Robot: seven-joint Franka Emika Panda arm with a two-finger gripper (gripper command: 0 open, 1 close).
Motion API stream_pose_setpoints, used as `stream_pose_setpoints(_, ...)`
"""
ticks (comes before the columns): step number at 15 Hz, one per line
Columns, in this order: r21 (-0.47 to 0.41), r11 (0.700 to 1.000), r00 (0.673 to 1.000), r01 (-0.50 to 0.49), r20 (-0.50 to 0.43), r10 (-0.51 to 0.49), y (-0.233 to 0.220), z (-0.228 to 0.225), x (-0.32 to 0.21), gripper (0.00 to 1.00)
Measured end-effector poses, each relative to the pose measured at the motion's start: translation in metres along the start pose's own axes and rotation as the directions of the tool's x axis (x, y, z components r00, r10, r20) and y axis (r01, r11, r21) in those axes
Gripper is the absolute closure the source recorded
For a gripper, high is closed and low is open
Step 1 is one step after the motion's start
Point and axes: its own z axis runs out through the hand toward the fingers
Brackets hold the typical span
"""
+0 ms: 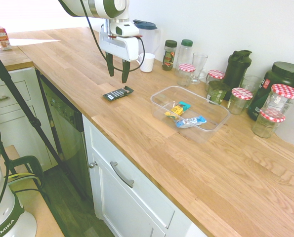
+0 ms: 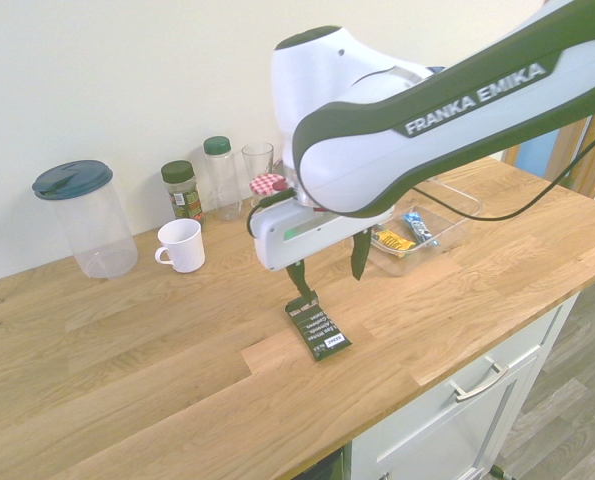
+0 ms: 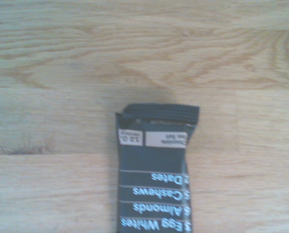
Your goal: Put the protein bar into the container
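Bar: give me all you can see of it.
The bar is a small flat rectangle in a dark, near-black wrapper with a crimped end seal. White print lists egg whites, almonds, cashews and dates; a pale label near that end mentions chocolate and salt. The wrapper looks like thin film, slightly creased, sealed at the end in close view. It lies flat on the wood counter, outside the tub. The open claw hangs above it, not gripping it.

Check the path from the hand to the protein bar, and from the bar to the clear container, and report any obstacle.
Nothing visible stands between the open hand and the protein bar below it. Between bar and container, only the tub's own raised wall shows.
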Motion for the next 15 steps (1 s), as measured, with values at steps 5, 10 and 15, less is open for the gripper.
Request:
stream_pose_setpoints(5,-0.023,1.000,0.999,-0.014,0.035,0.015,-0.031,0.035,0.009,0.00)
stream_pose_setpoints(10,-0.037,0.999,0.998,-0.016,0.052,0.017,-0.041,0.058,0.011,0.00)
stream_pose_setpoints(15,-0.042,0.999,0.998,-0.007,0.058,0.010,-0.039,0.062,0.018,1.00)
